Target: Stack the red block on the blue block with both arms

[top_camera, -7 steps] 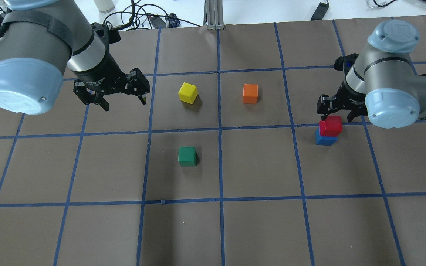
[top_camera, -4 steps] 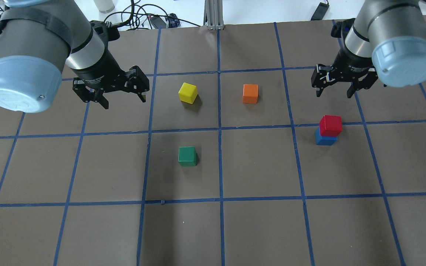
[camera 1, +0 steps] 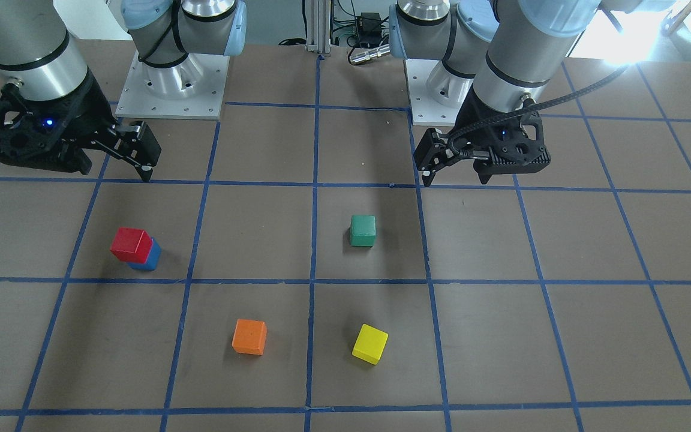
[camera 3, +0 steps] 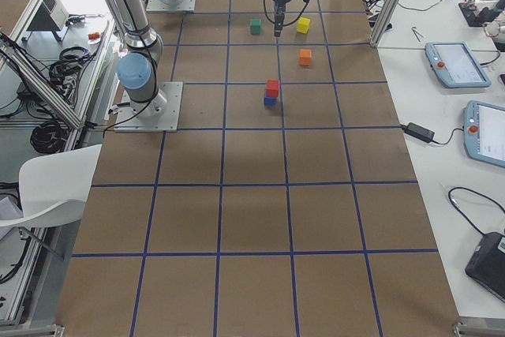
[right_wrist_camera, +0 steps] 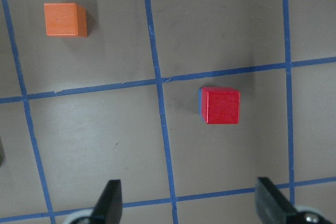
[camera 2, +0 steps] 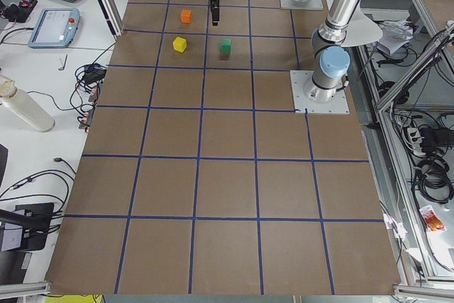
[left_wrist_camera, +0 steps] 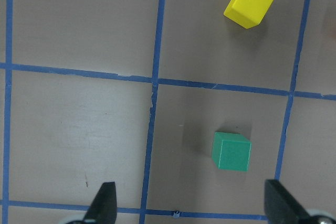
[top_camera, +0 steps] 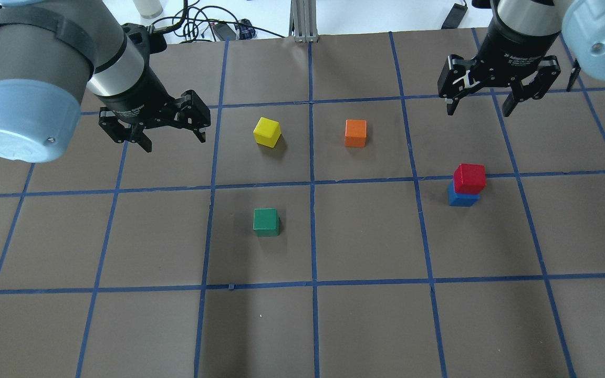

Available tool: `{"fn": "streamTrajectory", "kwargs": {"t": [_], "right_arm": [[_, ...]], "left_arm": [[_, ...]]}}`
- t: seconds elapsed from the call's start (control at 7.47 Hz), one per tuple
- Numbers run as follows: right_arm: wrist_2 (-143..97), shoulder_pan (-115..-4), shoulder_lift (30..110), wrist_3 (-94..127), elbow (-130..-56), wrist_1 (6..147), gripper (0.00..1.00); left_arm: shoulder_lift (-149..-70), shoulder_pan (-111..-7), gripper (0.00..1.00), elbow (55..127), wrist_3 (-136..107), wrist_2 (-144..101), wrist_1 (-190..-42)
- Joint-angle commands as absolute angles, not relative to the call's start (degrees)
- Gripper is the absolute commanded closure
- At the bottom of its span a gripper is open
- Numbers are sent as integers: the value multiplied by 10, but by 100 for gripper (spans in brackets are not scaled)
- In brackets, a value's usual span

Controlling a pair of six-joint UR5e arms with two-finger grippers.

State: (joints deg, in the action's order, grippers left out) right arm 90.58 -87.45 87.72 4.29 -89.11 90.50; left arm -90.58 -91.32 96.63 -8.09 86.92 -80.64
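The left claw (top_camera: 175, 142) hangs above the table (top_camera: 365, 325), its jaws spread wide and holding nothing. Near it lies a yellow block (top_camera: 267, 131), with a green block (top_camera: 266, 221) closer to the robot and an orange block (top_camera: 355, 133) further right. Next, the red block (top_camera: 469, 178) sits atop the blue block (top_camera: 460, 199), slightly offset and untouched. The right claw (top_camera: 478, 111) hovers well clear of the stack, wide open and empty.

left gripper (top_camera: 175, 143): aloft, jaws apart | right gripper (top_camera: 478, 112): aloft, jaws apart
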Motion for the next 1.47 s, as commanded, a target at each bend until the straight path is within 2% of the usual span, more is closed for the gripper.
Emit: {"fn": "streamTrajectory", "kwargs": {"t": [0.0, 0.4, 0.8, 1.34], "right_arm": [[890, -888, 881, 65, -912, 905, 9], [889, -887, 880, 81, -912, 911, 8], [890, -887, 881, 81, -912, 916, 4], [895, -887, 882, 79, -914, 918, 2]], "left_arm": [[-907, -907, 0, 960, -77, 894, -809], [-945, -908, 0, 900, -56, 888, -832], [-968, -925, 0, 879, -4, 887, -831], [-968, -938, 0, 885, -13, 890, -829]]}}
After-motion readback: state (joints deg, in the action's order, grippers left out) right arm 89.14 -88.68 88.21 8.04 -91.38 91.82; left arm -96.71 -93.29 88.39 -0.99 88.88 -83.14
